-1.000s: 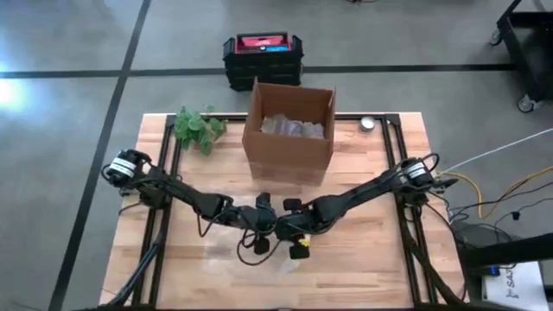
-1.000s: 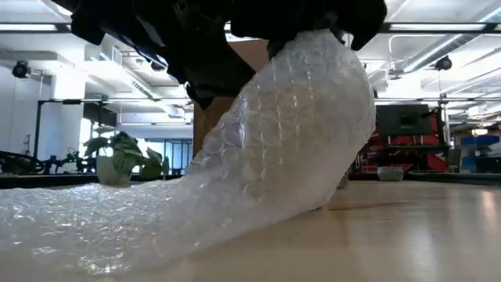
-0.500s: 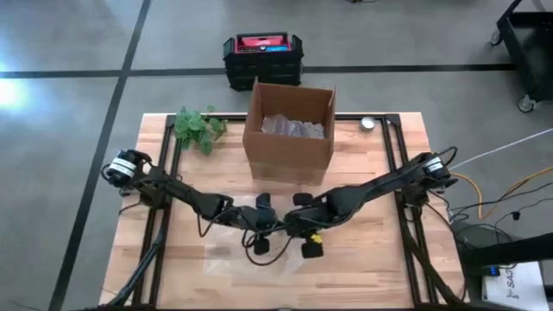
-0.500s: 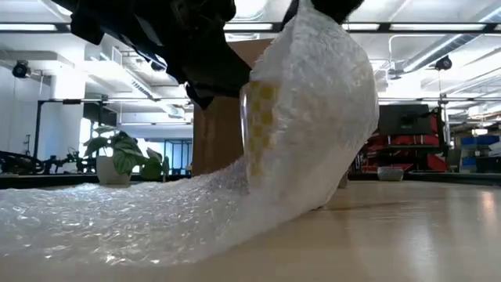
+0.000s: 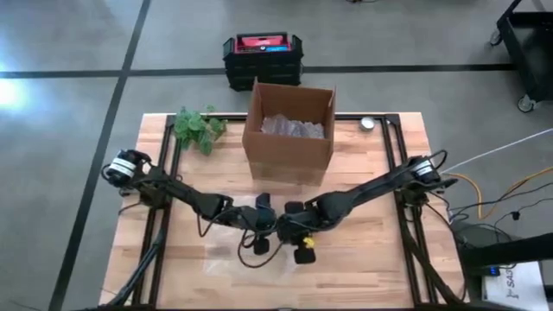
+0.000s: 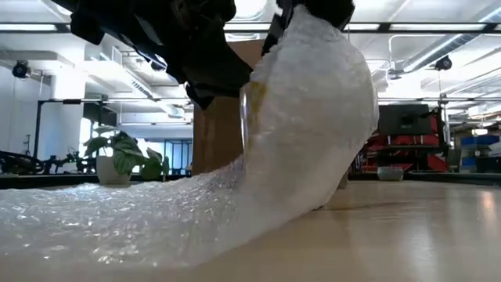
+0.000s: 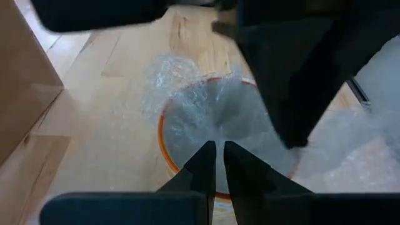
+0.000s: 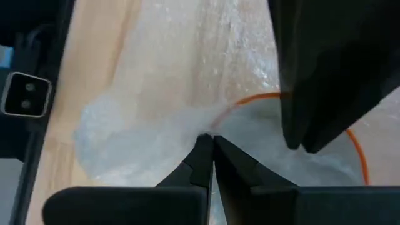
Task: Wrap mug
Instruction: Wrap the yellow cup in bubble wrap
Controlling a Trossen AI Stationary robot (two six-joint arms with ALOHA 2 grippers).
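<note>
A sheet of clear bubble wrap [image 6: 141, 219] lies on the wooden table and rises in a hump [image 6: 313, 117] over the mug. The mug shows through the wrap as a yellow patch [image 6: 255, 98] and as an orange rim [image 7: 162, 140]. My left gripper [image 5: 266, 229] and my right gripper [image 5: 289, 231] meet over the mug at the table's middle. Both are shut on the wrap. Most of the mug's body is hidden under the wrap. My left gripper pinches the bubble wrap [image 7: 215, 134] between its two fingers, where it is stretched over the mug's mouth just inside the orange rim. One layer or several, I cannot tell. My right gripper pinches a gathered fold of the wrap [image 8: 203, 131] between its shut fingertips, beside the mug's orange rim [image 8: 356, 147]. From there the wrap runs down to the table.
An open cardboard box [image 5: 289, 130] with more wrap inside stands at the far middle. A small green plant [image 5: 199, 128] is at the far left and a small round object [image 5: 368, 123] at the far right. A black and red crate [image 5: 262, 56] sits on the floor beyond.
My right gripper has swung a little toward the table's right edge and come back, keeping its hold. The raised part of the wrap has been drawn higher and closer over the mug, whose yellow side now shows through. The sheet's left part has stayed flat on the table.
</note>
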